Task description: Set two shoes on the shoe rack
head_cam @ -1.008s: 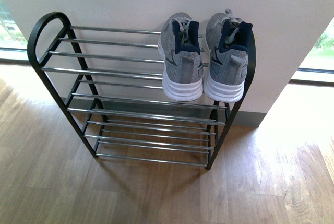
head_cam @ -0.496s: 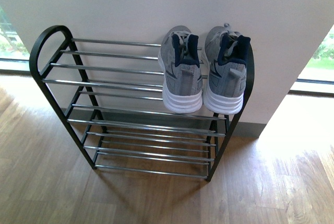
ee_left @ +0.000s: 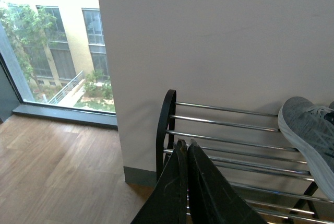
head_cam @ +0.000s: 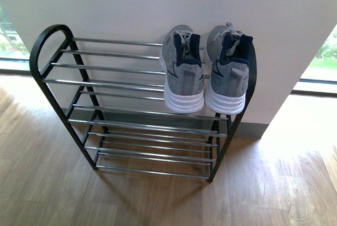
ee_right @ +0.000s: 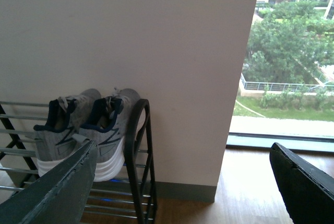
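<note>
— So, whereabouts for the two shoes?
— Up on the top tier of the shoe rack, at its right-hand end. Grey sneakers, navy collars, thick white soles. Set side by side and close together, toes toward the white wall, heels facing out over the front bars.
— And singly?
— Left-hand shoe nearer the middle of the tier. Right-hand shoe just beside the black side frame. Both resting soles down on the thin silver bars.
— And the rack itself?
— Standing on the wooden floor, backed against the wall, with a black hooped frame at either end and tiers of silver bars between.
— Left jaws?
— Pressed together tip to tip, holding nothing. Seen from the left wrist, aimed at the left end of the rack, well apart from the grey toe showing further along the top tier.
— Right jaws?
— Spread wide, nothing between them. Seen from the right wrist, out near the right end of the rack, with both sneakers and the side frame showing past one finger, clear of it. Past the wall's edge, a big window with trees outside.
</note>
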Controlling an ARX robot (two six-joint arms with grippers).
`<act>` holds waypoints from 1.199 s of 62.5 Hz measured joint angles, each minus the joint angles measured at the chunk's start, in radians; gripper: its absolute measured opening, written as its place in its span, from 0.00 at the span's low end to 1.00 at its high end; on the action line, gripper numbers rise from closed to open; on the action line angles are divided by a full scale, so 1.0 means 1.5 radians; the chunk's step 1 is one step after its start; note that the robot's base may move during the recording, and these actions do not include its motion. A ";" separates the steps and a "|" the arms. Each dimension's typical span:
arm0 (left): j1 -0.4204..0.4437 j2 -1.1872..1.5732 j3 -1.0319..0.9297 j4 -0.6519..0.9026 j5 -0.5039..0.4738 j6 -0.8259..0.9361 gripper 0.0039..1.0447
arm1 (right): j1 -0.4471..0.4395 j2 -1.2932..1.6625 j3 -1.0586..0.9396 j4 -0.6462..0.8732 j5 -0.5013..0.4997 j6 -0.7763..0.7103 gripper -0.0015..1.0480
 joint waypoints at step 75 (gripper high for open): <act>0.000 -0.400 -0.009 -0.373 0.000 0.000 0.01 | 0.000 0.000 0.000 0.000 0.000 0.000 0.91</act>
